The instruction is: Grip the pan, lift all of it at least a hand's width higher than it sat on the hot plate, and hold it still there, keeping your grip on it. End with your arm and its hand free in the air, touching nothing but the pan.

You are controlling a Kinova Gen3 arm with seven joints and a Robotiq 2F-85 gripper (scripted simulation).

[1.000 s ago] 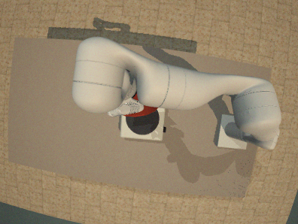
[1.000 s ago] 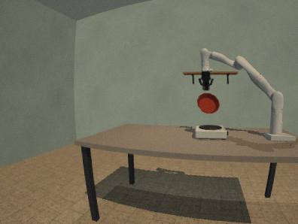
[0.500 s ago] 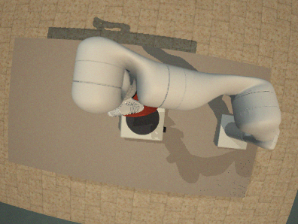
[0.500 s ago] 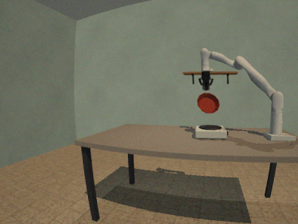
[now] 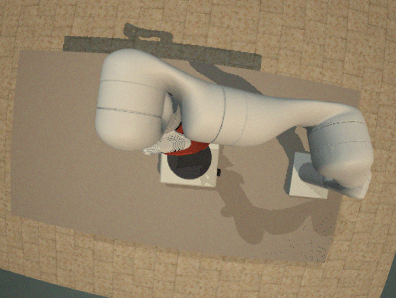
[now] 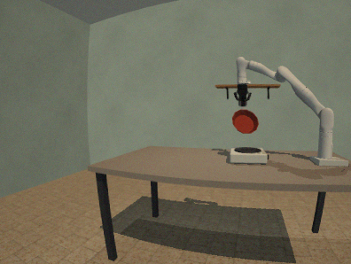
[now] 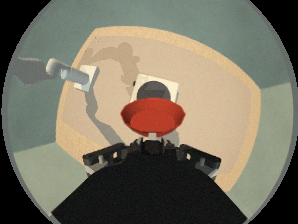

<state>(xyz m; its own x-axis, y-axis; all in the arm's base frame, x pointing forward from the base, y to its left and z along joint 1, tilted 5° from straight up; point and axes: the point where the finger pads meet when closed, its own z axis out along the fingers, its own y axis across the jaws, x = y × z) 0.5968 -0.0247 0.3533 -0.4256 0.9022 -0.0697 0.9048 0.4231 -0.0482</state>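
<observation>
The red pan [image 6: 245, 121] hangs tilted in the air, well above the white hot plate [image 6: 248, 155] with its dark round burner. My gripper [image 6: 242, 103] points down and is shut on the pan's handle, right above the pan. In the wrist view the pan [image 7: 152, 115] hangs below the fingers, with the hot plate [image 7: 157, 88] far beneath it. In the top view the arm hides most of the pan [image 5: 192, 146]; only a red rim shows above the hot plate [image 5: 189, 166].
A wooden wall shelf [image 6: 247, 86] on dark brackets runs just behind the gripper at wrist height. The arm's white base [image 6: 328, 160] stands on the table at the right. The table [image 6: 222, 168] stands on dark legs.
</observation>
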